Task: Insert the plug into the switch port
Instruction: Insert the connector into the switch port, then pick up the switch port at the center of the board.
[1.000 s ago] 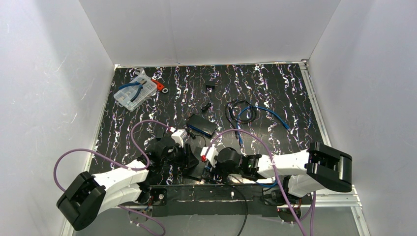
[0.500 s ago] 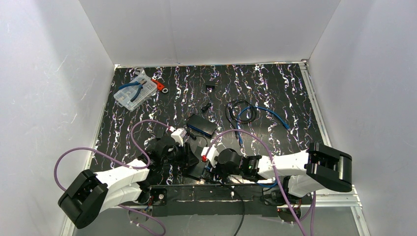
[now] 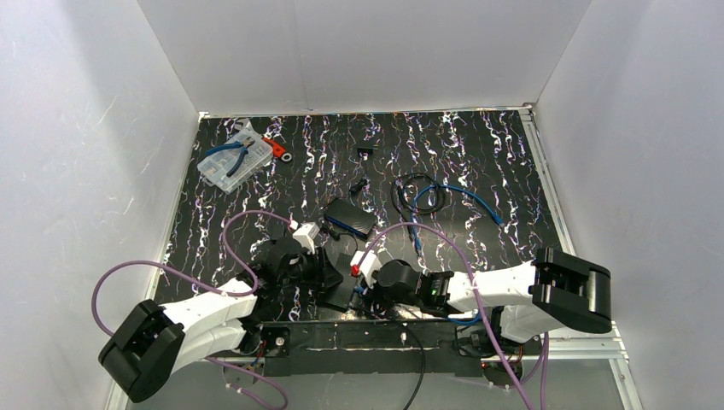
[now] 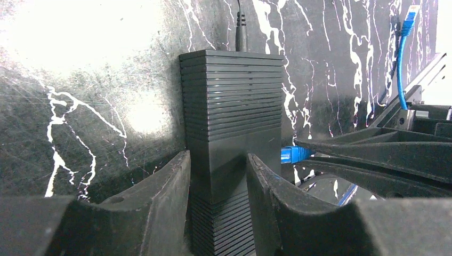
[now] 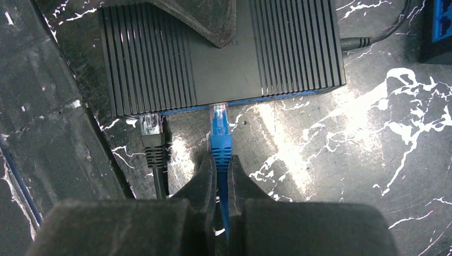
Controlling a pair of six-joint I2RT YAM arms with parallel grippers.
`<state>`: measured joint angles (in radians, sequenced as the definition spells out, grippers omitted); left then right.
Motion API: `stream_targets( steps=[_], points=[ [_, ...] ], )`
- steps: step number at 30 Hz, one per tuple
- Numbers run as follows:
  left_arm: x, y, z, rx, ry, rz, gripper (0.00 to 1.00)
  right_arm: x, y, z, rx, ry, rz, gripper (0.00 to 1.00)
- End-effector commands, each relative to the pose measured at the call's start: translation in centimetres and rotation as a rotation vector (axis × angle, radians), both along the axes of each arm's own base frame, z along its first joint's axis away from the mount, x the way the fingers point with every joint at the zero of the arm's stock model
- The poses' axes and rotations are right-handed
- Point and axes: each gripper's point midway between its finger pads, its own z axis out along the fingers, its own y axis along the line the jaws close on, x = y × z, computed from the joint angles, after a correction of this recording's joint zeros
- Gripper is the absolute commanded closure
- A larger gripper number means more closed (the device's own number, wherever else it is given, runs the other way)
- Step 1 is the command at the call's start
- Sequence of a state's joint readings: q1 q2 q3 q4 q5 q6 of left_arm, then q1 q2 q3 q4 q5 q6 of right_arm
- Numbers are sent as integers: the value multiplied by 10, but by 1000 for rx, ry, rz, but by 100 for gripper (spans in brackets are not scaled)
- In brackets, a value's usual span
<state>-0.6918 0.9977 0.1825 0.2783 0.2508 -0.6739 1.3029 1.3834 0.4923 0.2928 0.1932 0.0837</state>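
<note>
The black ribbed switch [image 4: 232, 101] lies on the marbled table, and it also shows in the right wrist view [image 5: 224, 53] and the top view [image 3: 340, 295]. My left gripper [image 4: 216, 176] [image 3: 320, 273] is shut on its body. My right gripper [image 5: 220, 162] [image 3: 363, 286] is shut on the boot of the blue plug [image 5: 219, 130]. The plug's clear tip touches the switch's front edge; I cannot tell how deep it sits. The blue plug [image 4: 296, 154] shows at the switch's right side in the left wrist view. A black plug [image 5: 151, 128] sits at the port to its left.
A second black box [image 3: 350, 218] lies just beyond the grippers, with blue ports [image 5: 440, 21] facing them. Coiled blue and black cables [image 3: 440, 198] lie at mid right. A clear parts box with pliers [image 3: 230, 160] stands far left. A black rail [image 3: 359, 335] runs along the near edge.
The left wrist has shifted slightly left and away. The right gripper has barely moved. The left gripper has just closed on the switch; the right hold is the same.
</note>
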Motion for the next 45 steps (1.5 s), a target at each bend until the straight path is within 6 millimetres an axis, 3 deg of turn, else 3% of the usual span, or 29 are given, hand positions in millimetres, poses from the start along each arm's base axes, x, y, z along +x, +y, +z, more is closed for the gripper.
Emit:
stream_targets(
  steps=[1,7,14,25,37,45],
  points=[
    [-56,-3,-12,-29,196,-150,63,35,60,106,458,-135,-106,99],
    [-60,-1,-7,-39,205,-148,62,19,64,98,460,-123,5,99],
    [-64,-3,-5,-57,229,-160,62,5,64,76,437,-130,114,99],
    [-67,-6,-12,-39,267,-191,62,-16,65,84,434,-243,321,99],
    [-64,-2,-8,-15,246,-180,61,-21,52,79,378,-278,374,99],
    [-66,-5,-7,-24,260,-197,62,-6,63,82,382,-287,269,99]
  ],
)
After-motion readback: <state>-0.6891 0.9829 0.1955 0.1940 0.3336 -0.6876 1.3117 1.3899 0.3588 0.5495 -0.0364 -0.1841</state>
